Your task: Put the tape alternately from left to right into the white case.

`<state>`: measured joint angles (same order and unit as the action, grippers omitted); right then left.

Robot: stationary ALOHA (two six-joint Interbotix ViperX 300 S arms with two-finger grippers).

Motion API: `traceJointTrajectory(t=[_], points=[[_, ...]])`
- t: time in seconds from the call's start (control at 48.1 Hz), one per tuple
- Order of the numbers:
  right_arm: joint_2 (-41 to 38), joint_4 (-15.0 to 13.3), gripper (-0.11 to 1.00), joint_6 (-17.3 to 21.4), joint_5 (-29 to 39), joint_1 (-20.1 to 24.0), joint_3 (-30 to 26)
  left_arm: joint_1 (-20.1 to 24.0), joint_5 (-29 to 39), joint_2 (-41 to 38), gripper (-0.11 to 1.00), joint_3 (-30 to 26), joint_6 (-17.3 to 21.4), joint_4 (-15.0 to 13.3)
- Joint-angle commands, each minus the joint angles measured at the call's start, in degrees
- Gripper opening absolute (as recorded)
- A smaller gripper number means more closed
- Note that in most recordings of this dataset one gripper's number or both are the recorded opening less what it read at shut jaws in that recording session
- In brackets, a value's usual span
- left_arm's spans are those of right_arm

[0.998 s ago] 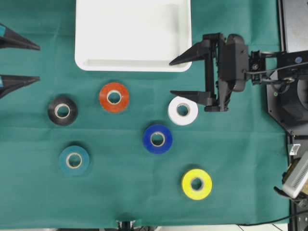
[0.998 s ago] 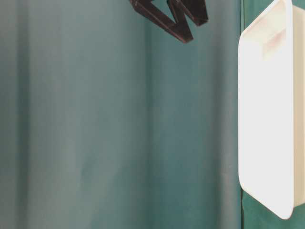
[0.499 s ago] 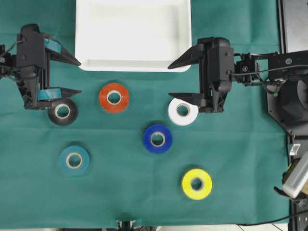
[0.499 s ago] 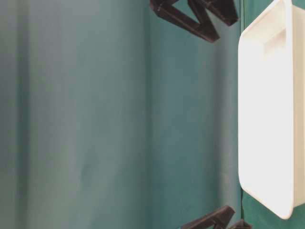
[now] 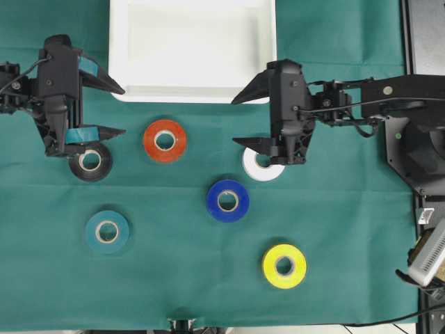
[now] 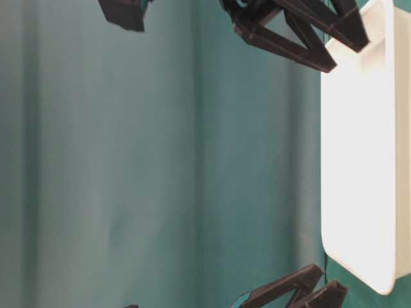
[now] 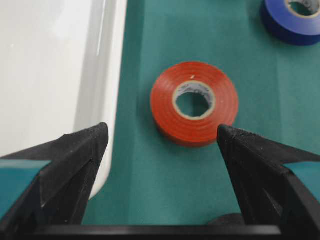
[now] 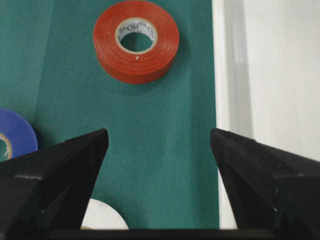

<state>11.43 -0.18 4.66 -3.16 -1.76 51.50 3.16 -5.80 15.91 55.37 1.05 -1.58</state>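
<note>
Tape rolls, six small glossy rings with pale cardboard cores, all lie flat on your green cloth table cover (image 5: 174,278); none is in the case yet. The large shallow white plastic case (image 5: 192,94), with rounded corners and a raised rim, sits at the far edge, centre.

A second ago your left arm was barely in view at the left edge. Now the left gripper (image 5: 115,110) has come in over the table, hanging above the black roll (image 5: 90,161) with the red-orange roll (image 5: 165,140) just to its right. Your right gripper (image 5: 245,119) has slid leftward and now partly hides the white roll (image 5: 263,167). Both sets of black wedge-shaped fingers are spread wide and carry nothing.

That suggests the first pick is only beginning, probably on the left side.

The blue roll (image 5: 227,201) lies near the centre, the teal roll (image 5: 107,232) near left, the yellow roll (image 5: 284,266) near right. They look smooth and rigid, with rounded outer walls. The cloth is matte and finely woven, and the case looks hard and slightly shiny.
</note>
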Motion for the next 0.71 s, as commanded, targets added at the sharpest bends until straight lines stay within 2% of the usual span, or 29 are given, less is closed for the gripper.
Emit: traceJointTrajectory(t=[0.0,0.686], points=[[0.1,-0.1,0.86,0.1,0.4,0.0,-1.7,0.5,-0.2,0.3,0.96,-1.2,0.1,0.1],[-0.3,-0.1,0.86,0.2,0.2,-0.1,-1.7,0.9,-0.2,-1.3,0.96,-1.8,0.0,0.1]])
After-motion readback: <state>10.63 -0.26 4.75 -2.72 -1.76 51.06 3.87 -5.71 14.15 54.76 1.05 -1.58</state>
